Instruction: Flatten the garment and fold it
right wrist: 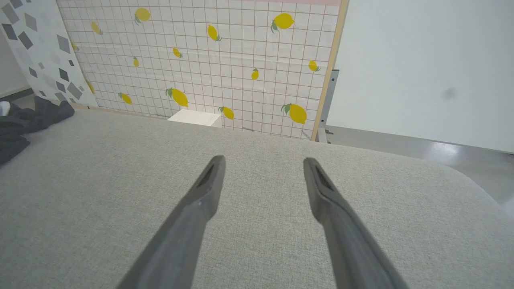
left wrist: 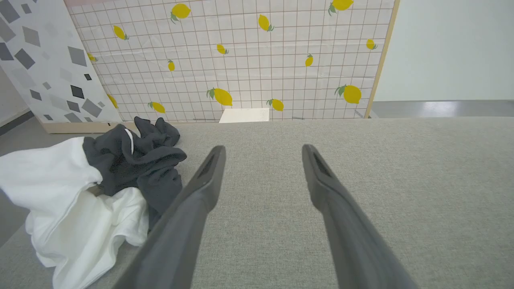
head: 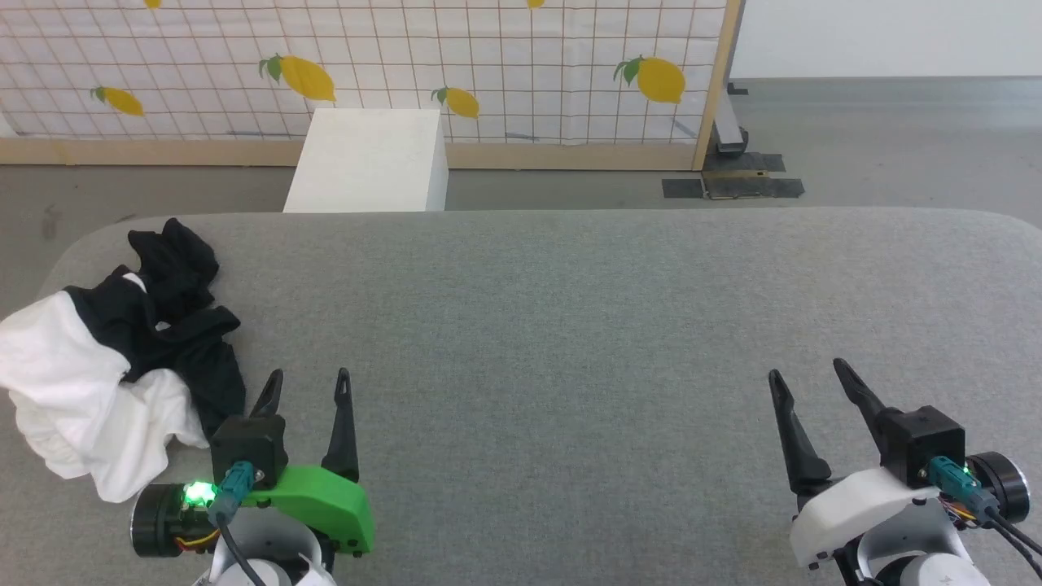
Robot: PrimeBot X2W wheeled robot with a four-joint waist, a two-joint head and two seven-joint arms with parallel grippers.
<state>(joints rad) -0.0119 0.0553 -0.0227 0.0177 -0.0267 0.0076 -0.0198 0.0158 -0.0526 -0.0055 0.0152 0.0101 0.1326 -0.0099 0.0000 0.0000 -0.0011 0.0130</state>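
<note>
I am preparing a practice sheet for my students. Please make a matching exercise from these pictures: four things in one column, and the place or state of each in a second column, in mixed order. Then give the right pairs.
Column A
1. garment
2. left claw
3. right claw
4. white box

Column B
a. beyond the far edge of the table, in front of the lemon screen
b. open, over bare table on the right
c. crumpled in a heap at the table's left end
d. open, close beside the crumpled heap

Pairs: 1-c, 2-d, 3-b, 4-a
</note>
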